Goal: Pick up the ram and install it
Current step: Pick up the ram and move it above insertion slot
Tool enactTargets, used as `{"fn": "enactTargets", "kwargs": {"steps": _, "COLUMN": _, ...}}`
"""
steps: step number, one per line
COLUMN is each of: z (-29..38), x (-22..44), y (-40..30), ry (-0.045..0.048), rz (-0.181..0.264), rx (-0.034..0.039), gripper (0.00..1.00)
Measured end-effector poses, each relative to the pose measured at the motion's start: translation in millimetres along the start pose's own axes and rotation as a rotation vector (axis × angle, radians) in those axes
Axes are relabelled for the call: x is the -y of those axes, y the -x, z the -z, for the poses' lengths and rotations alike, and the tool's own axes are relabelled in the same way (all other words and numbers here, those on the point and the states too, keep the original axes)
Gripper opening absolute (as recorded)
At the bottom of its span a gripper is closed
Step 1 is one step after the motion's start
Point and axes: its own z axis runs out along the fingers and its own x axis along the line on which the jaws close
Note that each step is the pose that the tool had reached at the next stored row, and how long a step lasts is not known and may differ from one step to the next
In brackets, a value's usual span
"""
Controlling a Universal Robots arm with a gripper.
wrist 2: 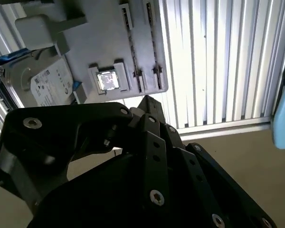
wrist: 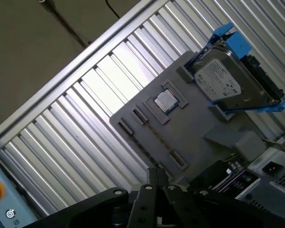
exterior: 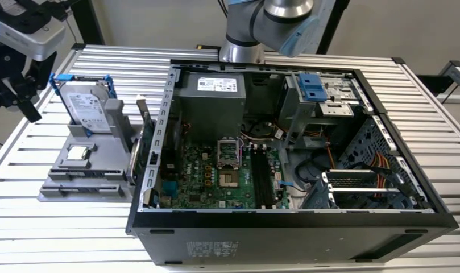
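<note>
In the first wrist view the black, link-armed end effector (wrist: pixel 156 173) hangs high over the slatted aluminium bench (wrist: pixel 85 109). Its fingers are drawn together with nothing between them. Past its tip lies the flat grey plastic parts fixture (wrist: pixel 194 126). It gives every part its own seat, probably so that each one sits in a known pose. The small square silver CPU chip (wrist: pixel 165 101) sits in a raised pocket, and the silver hard drive in a blue frame (wrist: pixel 221 80) stands in a cradle. The ram (wrist: pixel 235 176), two slim dark circuit boards, appears to stand on edge in the fixture's narrow clip seats. Standing on edge would leave both flat faces free for a pinch.

In the second wrist view the closed tip overlaps the fixture's rim near two pairs of narrow clip seats (wrist 2: pixel 140 76), and it looks well above them rather than touching.

In the exterior view the black open computer case (exterior: pixel 290 222) lies on its side with the motherboard facing up. This puts the long black memory slots (exterior: pixel 260 176) within reach from above, and they look unfilled. The ram (exterior: pixel 137 153) stands on the fixture, in the narrow clip seats at its front. The end effector is at the exterior view's left, well apart from the ram. The ram is not yet grasped.
</note>
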Motion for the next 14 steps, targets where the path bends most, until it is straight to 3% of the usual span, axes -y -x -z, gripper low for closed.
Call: {"fn": "enactTargets", "kwargs": {"steps": 14, "z": 0.0, "x": 0.0, "y": 0.0, "ry": 0.0006, "rz": 0.114, "rx": -0.006, "gripper": 0.0}}
